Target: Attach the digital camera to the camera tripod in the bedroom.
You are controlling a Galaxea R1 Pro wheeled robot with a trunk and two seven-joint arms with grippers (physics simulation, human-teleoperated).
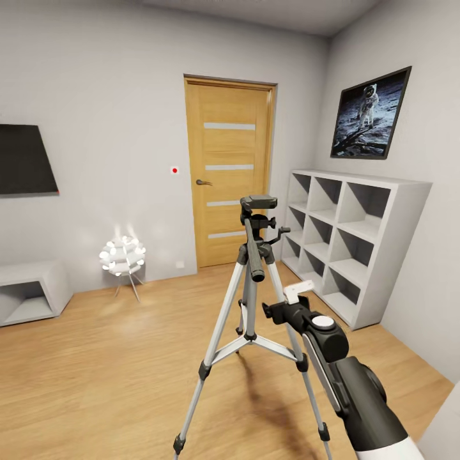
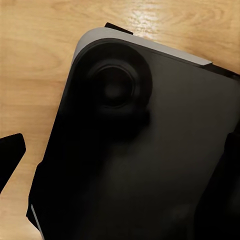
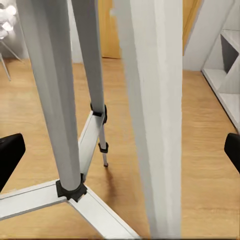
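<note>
The camera tripod [image 1: 252, 300] stands mid-floor before the door [image 1: 230, 172], its head bare, and the right gripper [image 1: 289, 304], fingers spread wide and empty, noses in among its legs, so this looks like approach, with the digital camera yet to be fetched.

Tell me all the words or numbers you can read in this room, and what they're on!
No readable text anywhere.
The astronaut picture on the wall: a photo, no words.
The wooden door: pale stripes only, no writing.
The red dot on the wall beside the door: a plain mark, no letters.
The camera tripod: no brand or number legible.
</note>
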